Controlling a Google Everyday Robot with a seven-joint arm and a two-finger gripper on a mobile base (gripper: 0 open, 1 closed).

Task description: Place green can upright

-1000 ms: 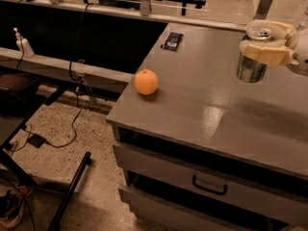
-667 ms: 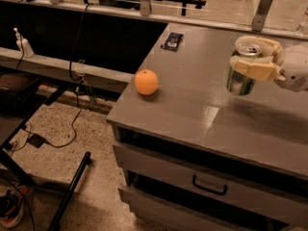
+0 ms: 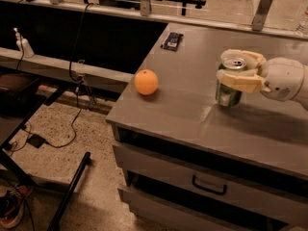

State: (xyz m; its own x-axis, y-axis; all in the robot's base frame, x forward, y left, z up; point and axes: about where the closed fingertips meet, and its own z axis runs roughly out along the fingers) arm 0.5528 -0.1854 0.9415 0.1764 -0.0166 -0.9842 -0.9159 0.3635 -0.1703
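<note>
One grey counter [image 3: 183, 114] with drawers below fills most of the room from where I stand. At the far left, off the counter, a small white spray bottle [image 3: 21, 42] sits on a lower ledge. Moving right, an orange [image 3: 146, 82] rests near the counter's left edge, and a flat dark packet [image 3: 172, 40] lies further back. Right of these, well apart from both, is the green can [image 3: 227, 94], standing vertical with its silver top facing up. The gripper [image 3: 231, 69] reaches in from the right side, its cream fingers [image 3: 240, 82] clasped around the can's upper half, one on each side. The can's base looks to be at the counter surface or just above it; I cannot tell whether it touches. This seems to be the set-down. To do it well, the arm should ease straight down until the base sits flat, then part both fingers evenly and draw away without brushing the wall, since a light can tips easily.
</note>
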